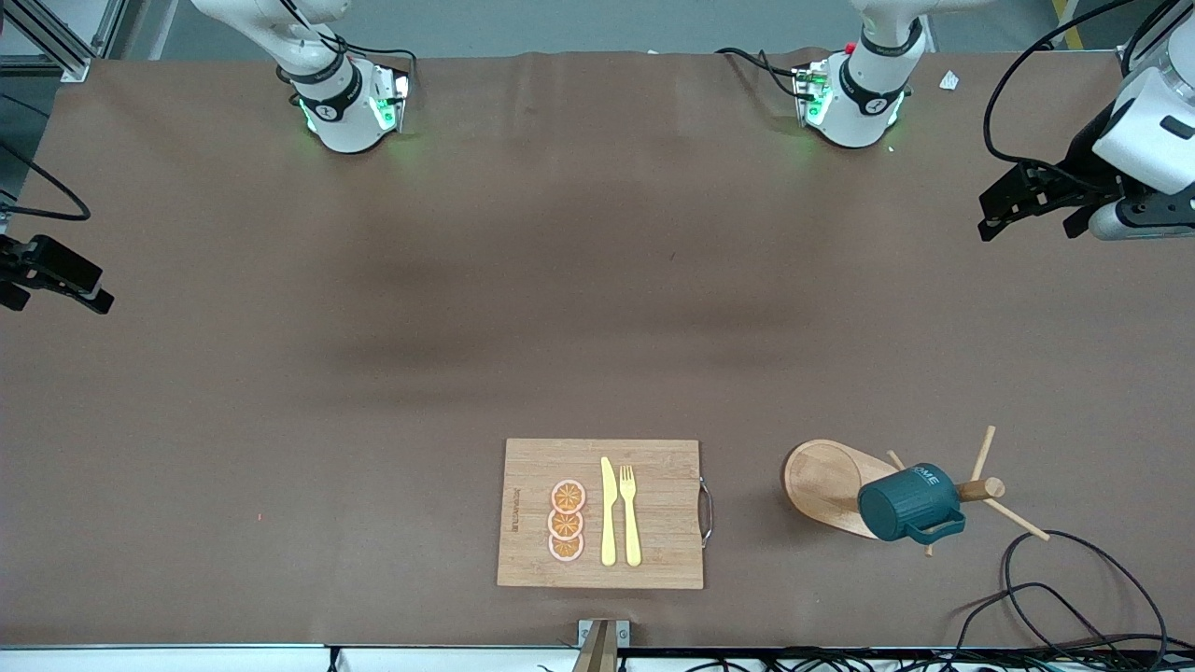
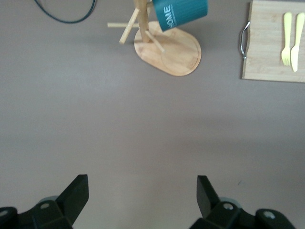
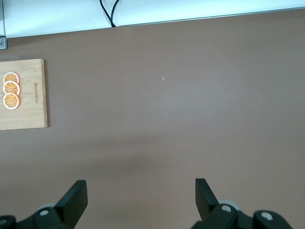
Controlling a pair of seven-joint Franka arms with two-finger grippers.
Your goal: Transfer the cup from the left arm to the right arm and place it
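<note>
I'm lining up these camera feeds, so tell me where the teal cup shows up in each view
Front view: the cup hangs on the wooden mug tree, toward the left arm's end of the table.
Left wrist view: the cup is at the top edge, on the tree.
Right wrist view: not in it.
Shared landmark: the cutting board, seen in all three views.

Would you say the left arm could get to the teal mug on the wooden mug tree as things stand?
Probably yes: the left gripper is open over bare table, and nothing stands between it and the teal mug hanging on the mug tree.
</note>
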